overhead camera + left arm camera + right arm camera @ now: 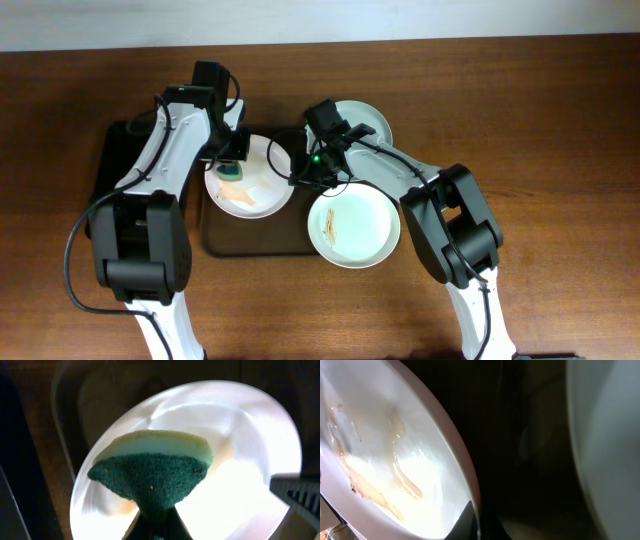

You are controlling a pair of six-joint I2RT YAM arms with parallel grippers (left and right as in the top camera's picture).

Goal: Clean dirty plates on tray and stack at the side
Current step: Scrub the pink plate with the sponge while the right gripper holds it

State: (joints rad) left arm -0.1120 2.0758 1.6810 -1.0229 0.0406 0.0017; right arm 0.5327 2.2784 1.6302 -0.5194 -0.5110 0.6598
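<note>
Overhead, I see the first plate (262, 195) on the tray (255, 245). My left fingers (175, 531) pinch a sponge (152, 472) tight over it, and my right fingers (462, 522) sit narrow on its rim. Only this view shows the second plate (360, 235) overhanging the tray's right edge and the third plate (372, 120) on the bench (550, 120) past the tray's far right corner.

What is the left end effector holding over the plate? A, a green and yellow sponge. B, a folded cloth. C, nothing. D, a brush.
A: the left end effector pinches a green-and-yellow sponge over the white plate.
</note>
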